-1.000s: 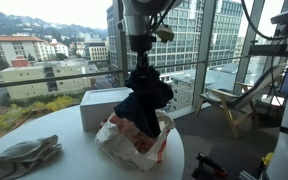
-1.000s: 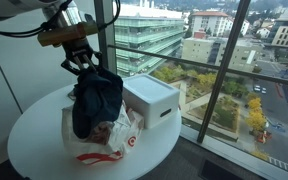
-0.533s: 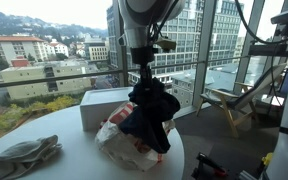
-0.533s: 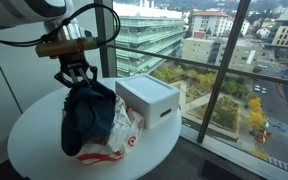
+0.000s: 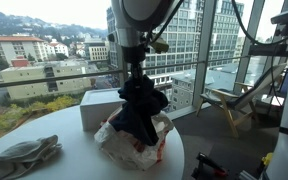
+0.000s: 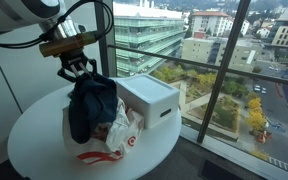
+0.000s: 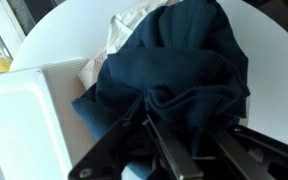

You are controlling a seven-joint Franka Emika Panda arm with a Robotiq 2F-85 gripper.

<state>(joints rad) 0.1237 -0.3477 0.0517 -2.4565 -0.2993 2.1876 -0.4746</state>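
gripper [image 5: 134,72] pinched almost shut on bunched top of cloth [image 5: 139,110]. cloth dark navy, soft, hangs in limp folds, lower end at mouth of bag [image 5: 110,138]. bag crinkled white plastic with red print, near middle of round white table [image 5: 72,138]. smooth white box [image 6: 149,100] just beside bag, at window-side edge. crumpled grey rag [image 5: 24,155] at table edge, well apart.

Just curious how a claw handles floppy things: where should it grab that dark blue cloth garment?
Probably a bunched fold on top, from straight above: the gripper pinches the dark blue cloth garment there, and it hangs limp over the white plastic bag.
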